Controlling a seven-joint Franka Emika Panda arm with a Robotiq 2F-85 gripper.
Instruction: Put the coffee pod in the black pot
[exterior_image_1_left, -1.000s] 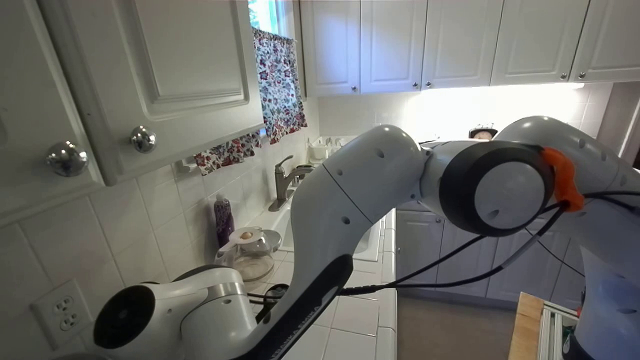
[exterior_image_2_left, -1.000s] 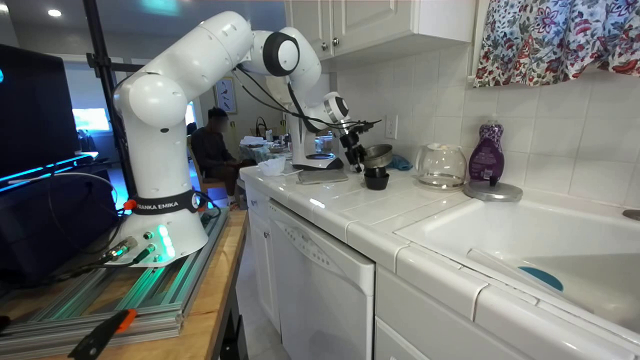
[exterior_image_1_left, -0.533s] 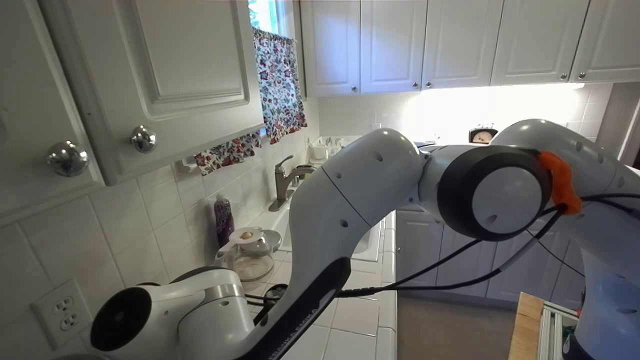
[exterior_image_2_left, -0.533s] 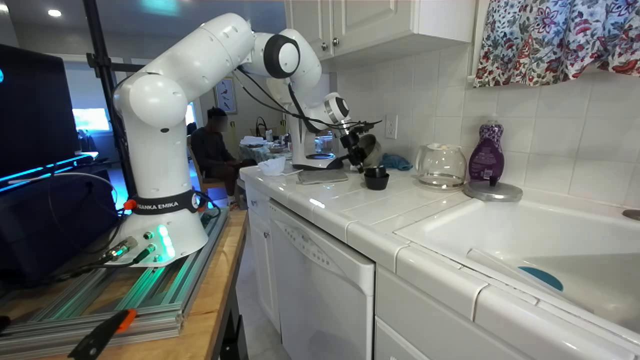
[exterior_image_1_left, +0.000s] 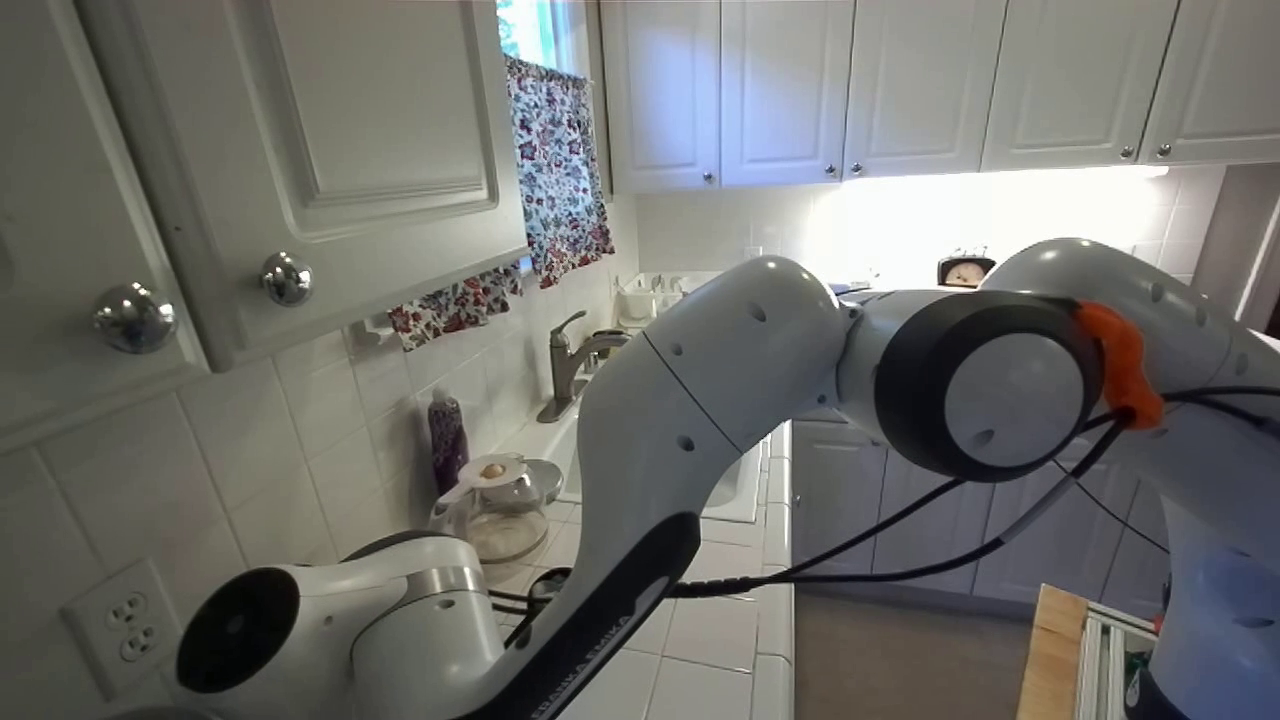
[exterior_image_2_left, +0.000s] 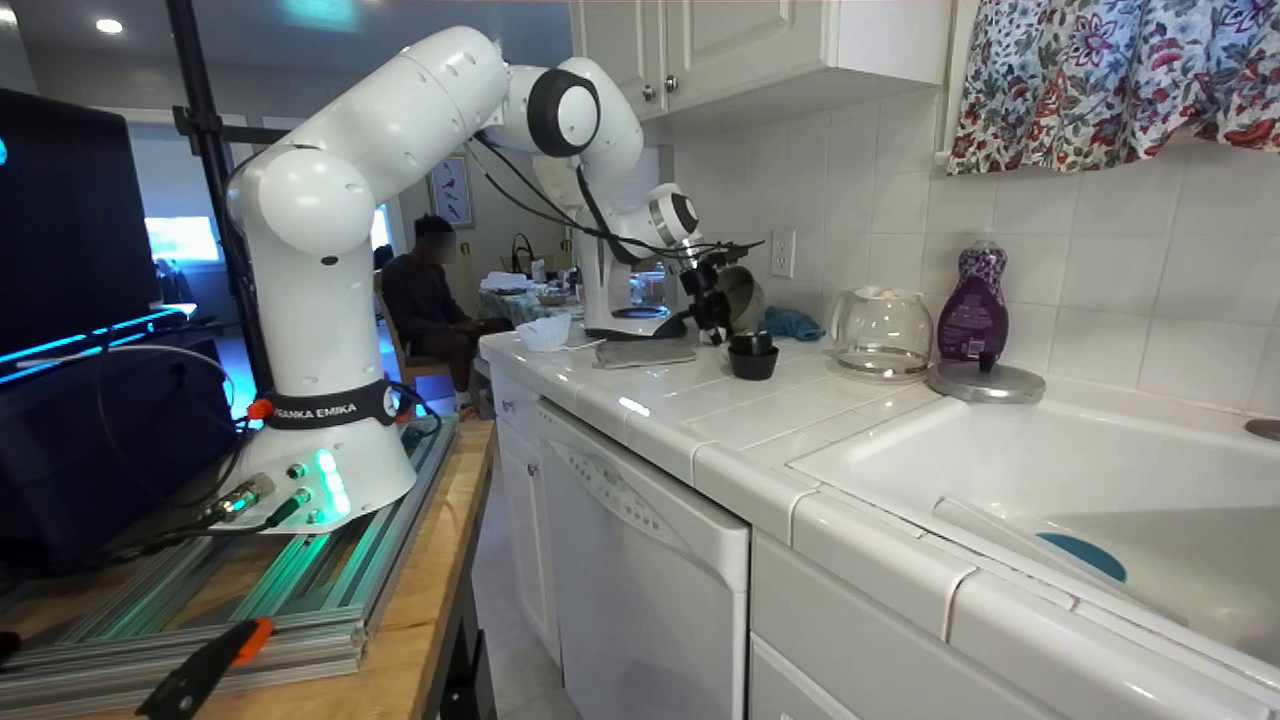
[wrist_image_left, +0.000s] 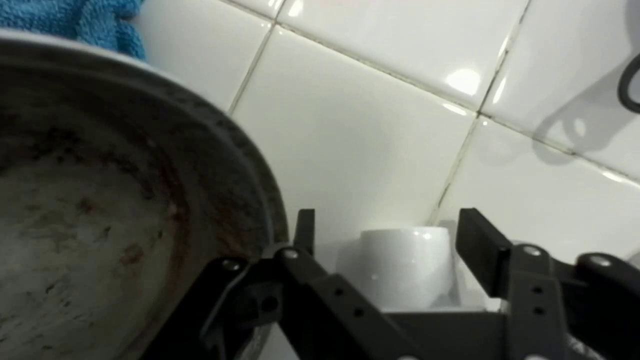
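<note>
The coffee pod is a small white cup shape (wrist_image_left: 406, 270) standing on the tiles between my fingers in the wrist view. My gripper (wrist_image_left: 386, 215) is open around it, with a gap to each finger; the right finger is nearer. In an exterior view my gripper (exterior_image_2_left: 714, 338) is low over the counter, and the pod is hidden there. The black pot (exterior_image_2_left: 752, 364) stands on the counter just beyond the gripper, with a dark shape on top that I cannot make out. It also shows, partly behind the arm, in an exterior view (exterior_image_1_left: 550, 580).
A wide grey-rimmed pan (wrist_image_left: 100, 215) is close beside my left finger; it shows tilted behind the gripper (exterior_image_2_left: 742, 300). A blue cloth (exterior_image_2_left: 792, 323), glass carafe (exterior_image_2_left: 882, 335), purple bottle (exterior_image_2_left: 972, 305) and lid (exterior_image_2_left: 985, 384) stand further along. A coffee maker (exterior_image_2_left: 606, 275) is behind the arm.
The wide pan has gone from nearly level to steeply tilted behind the gripper. The arm has shifted only slightly; in an exterior view its wrist has moved a little left. The black pot has stayed put.
</note>
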